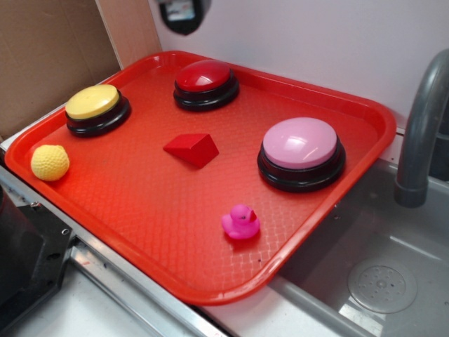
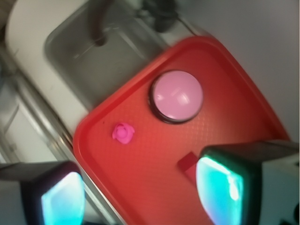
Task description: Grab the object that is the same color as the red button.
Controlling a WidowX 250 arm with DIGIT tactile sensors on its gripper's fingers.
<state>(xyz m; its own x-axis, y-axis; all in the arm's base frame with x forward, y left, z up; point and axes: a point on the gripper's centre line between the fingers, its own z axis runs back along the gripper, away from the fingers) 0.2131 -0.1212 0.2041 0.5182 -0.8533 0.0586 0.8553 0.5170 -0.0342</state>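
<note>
A small red wedge block [image 1: 192, 148] lies in the middle of the red tray [image 1: 175, 232]. The red button [image 1: 205, 83] stands at the tray's far edge, behind the wedge. In the wrist view the gripper [image 2: 140, 192] is open and high above the tray, its two cyan-padded fingers [image 2: 220, 190] spread wide with nothing between them. Part of the wedge [image 2: 187, 165] peeks out from behind the right finger. The red button is out of the wrist view. In the exterior view only a dark part of the arm [image 1: 184, 14] shows at the top edge.
A pink-topped button [image 1: 302, 151], a yellow-topped button [image 1: 97, 109], a yellow dimpled ball [image 1: 50, 162] and a pink rubber duck [image 1: 240, 222] also sit on the tray. A steel sink [image 1: 379, 281] with a grey faucet [image 1: 421, 133] lies to the right.
</note>
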